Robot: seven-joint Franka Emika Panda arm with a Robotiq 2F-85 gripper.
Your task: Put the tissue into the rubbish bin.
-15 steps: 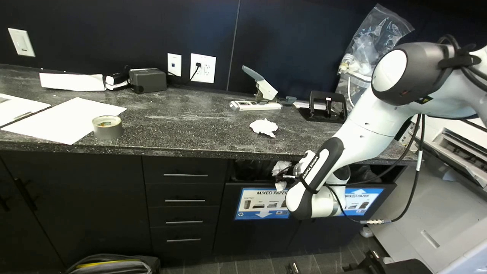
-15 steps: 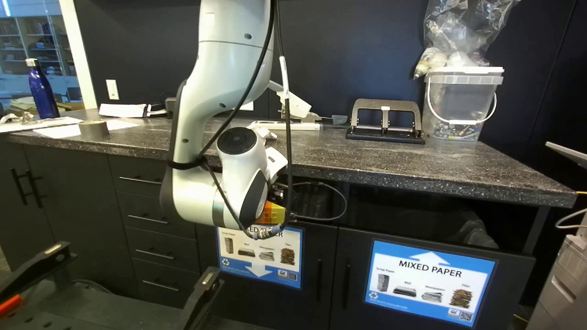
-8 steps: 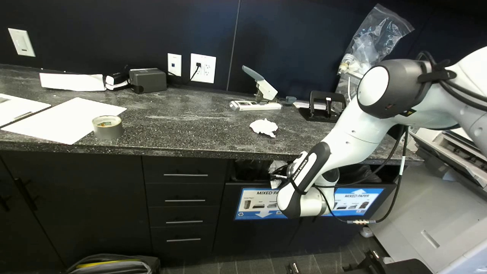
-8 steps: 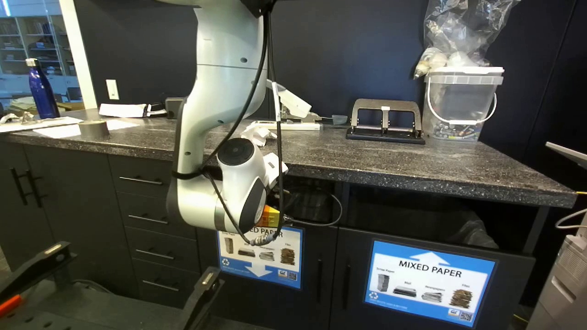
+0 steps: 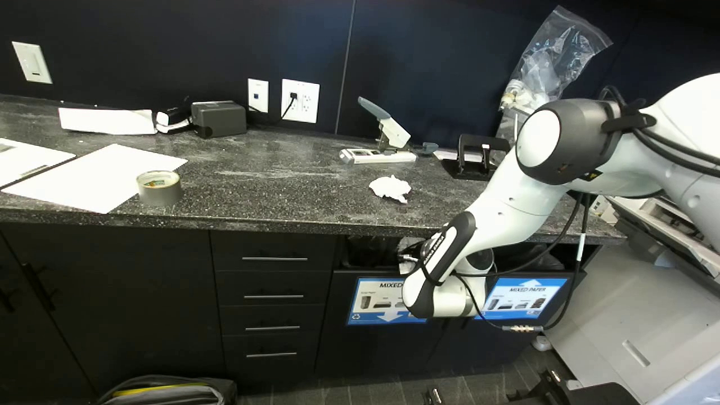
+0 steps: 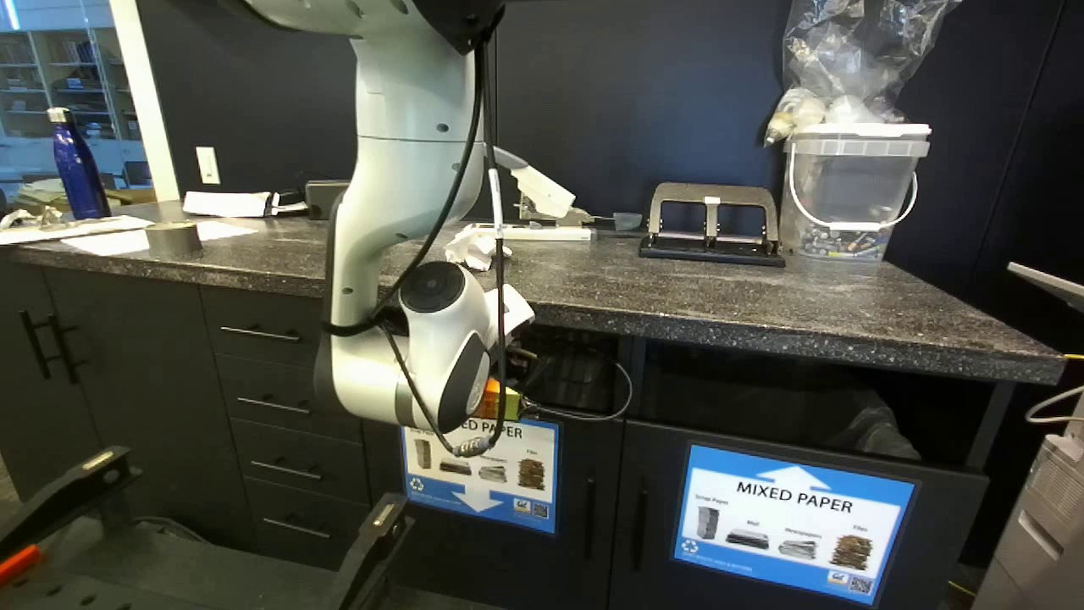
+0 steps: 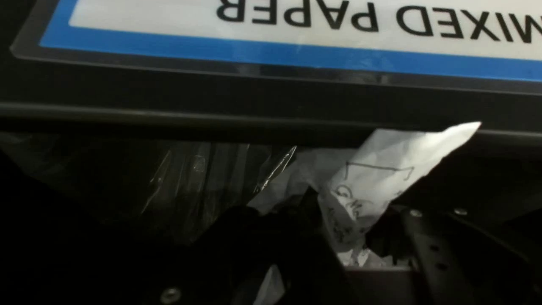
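A crumpled white paper with pen marks [image 7: 372,178] is between my gripper's fingers [image 7: 347,231] in the wrist view; the gripper appears shut on it. In an exterior view the gripper [image 5: 415,256] and a bit of the paper [image 5: 404,264] show below the counter edge, at the opening of the rubbish bin [image 5: 365,253]. The bin's clear liner [image 7: 190,182] shows in the wrist view, left of the fingers. Another crumpled white tissue [image 5: 390,188] lies on the counter and also shows in an exterior view [image 6: 476,247]. The wrist largely hides the gripper there.
The counter's front edge [image 5: 315,225] overhangs the bin opening. The front panel carries a MIXED PAPER sign [image 6: 483,474]; a second sign [image 6: 792,517] is beside it. A stapler [image 5: 379,154], a hole punch [image 6: 711,222], a tape roll [image 5: 159,188] and a bucket [image 6: 851,191] stand on the counter.
The arm has come lower and the gripper has moved slightly, carrying the paper with it. The tissue on the counter has not moved and is less hidden by the arm.
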